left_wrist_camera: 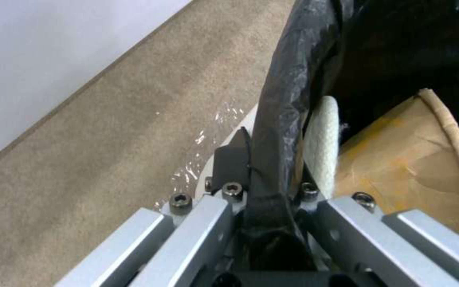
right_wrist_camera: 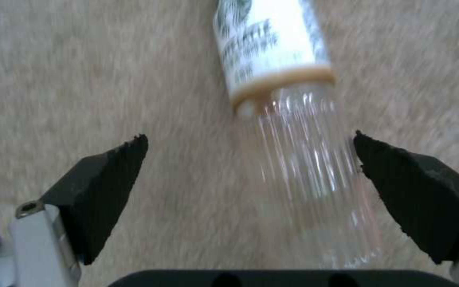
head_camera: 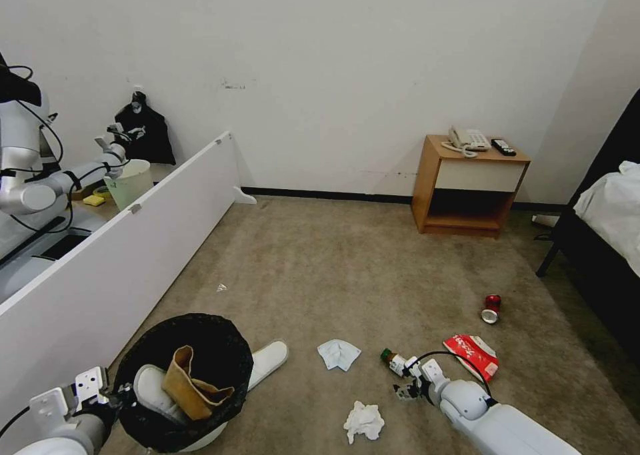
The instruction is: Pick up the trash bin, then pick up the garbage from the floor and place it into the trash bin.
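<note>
Left hand [left_wrist_camera: 272, 191] clamped on trash bin [head_camera: 183, 382] rim; right hand [right_wrist_camera: 251, 175] spread around bottle [right_wrist_camera: 299, 159]. Light, slick, rolls; pinch mid-body.

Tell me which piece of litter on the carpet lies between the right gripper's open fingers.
The small clear green-capped bottle, lying on its side; the tissues, packet and can lie apart.

I see tan carpet [head_camera: 347, 262] carrying a bottle [head_camera: 393, 361], red packet [head_camera: 473, 355] at its three o'clock, can [head_camera: 491, 308], tissues [head_camera: 339, 354], slipper [head_camera: 268, 363]
</note>
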`<state>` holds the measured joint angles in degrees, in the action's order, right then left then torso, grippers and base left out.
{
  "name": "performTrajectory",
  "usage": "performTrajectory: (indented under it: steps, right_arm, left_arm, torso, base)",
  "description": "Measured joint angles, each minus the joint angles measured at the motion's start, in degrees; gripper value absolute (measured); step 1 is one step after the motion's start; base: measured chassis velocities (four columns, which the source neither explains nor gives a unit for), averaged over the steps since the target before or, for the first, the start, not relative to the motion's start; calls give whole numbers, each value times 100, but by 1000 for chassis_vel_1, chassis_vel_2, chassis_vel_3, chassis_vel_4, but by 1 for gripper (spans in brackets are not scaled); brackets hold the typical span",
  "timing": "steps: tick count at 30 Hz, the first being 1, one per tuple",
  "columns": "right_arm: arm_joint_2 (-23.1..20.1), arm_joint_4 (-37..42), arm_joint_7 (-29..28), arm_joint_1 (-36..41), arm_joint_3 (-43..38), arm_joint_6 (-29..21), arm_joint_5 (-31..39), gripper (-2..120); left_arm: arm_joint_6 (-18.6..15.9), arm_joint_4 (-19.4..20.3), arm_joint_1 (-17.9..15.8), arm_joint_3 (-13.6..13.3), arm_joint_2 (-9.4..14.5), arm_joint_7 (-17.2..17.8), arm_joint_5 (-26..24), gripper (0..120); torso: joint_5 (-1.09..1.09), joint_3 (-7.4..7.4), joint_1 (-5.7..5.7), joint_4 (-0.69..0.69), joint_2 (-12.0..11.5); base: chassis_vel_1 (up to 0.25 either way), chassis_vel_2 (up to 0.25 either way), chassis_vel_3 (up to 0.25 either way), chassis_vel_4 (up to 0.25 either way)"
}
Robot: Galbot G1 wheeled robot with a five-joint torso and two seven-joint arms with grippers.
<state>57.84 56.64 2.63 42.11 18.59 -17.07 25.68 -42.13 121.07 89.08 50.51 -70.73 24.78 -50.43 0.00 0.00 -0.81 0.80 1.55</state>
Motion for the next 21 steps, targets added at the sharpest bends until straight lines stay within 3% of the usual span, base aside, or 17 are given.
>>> performTrajectory:
  steps: [12, 15, 21]
  right_arm:
    - [-30, 34, -22, 203, -75, 6, -34, 64]
    - [-13, 47, -42, 213, -82, 8, -37, 50]
    - [-15, 53, -90, 217, -95, 11, -39, 45]
  left_arm:
    - [0, -30, -21, -35, -30, 3, 12, 1]
    - [0, -28, -16, -31, -25, 3, 14, 1]
    - [0, -33, -11, -33, -55, 3, 37, 1]
  torso:
    - [-1, 0, 0, 0, 0]
    - [1, 0, 0, 0, 1]
    - [1, 0, 0, -1, 1]
  base:
    - [0, 0, 0, 0]
    - [0, 0, 0, 0]
    - [0, 0, 0, 0]
